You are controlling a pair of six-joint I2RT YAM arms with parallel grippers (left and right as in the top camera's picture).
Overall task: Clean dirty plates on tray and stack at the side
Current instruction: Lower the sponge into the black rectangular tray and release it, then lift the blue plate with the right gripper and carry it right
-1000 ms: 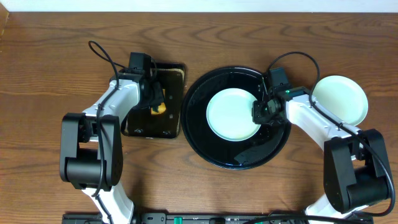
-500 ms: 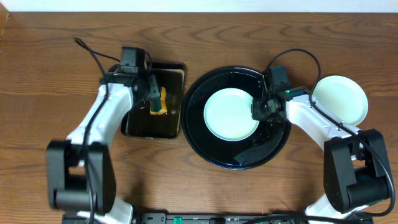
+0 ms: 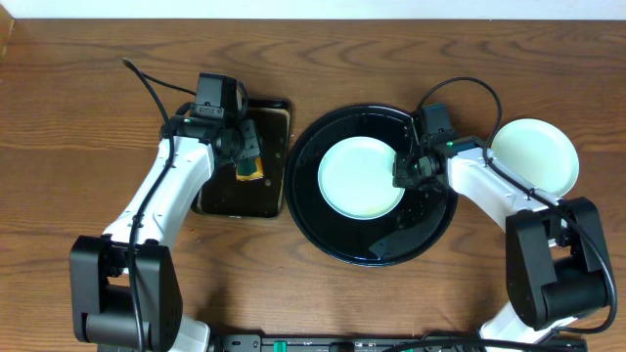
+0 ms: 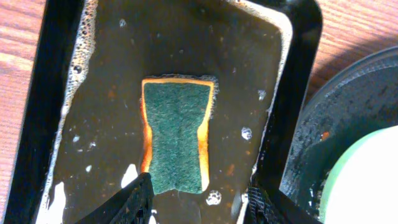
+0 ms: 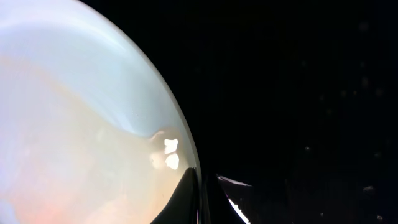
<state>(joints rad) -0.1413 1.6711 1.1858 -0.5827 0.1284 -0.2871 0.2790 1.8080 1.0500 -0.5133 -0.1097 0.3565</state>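
A pale light plate (image 3: 357, 178) lies in the round black tray (image 3: 305, 147). My right gripper (image 3: 406, 174) is shut on the plate's right rim; in the right wrist view the fingers (image 5: 205, 193) pinch the rim of the plate (image 5: 81, 124), which shows a faint orange tint, over the tray (image 5: 298, 81). A second pale plate (image 3: 533, 156) rests on the wood at the far right. My left gripper (image 3: 245, 156) is open over a green and orange sponge (image 4: 176, 137). Its fingers (image 4: 198, 202) stand wide apart at the sponge's near end.
The sponge (image 3: 250, 168) lies flat in a small rectangular black tray (image 3: 220, 200) of brown soapy water (image 4: 106, 93), just left of the round tray (image 4: 336, 112). Cables arch above both arms. Bare wood surrounds the trays.
The left arm has swung and its gripper has shifted over the rectangular tray, with the sponge staying in it. The plate in the round tray has slid slightly left with the right gripper.
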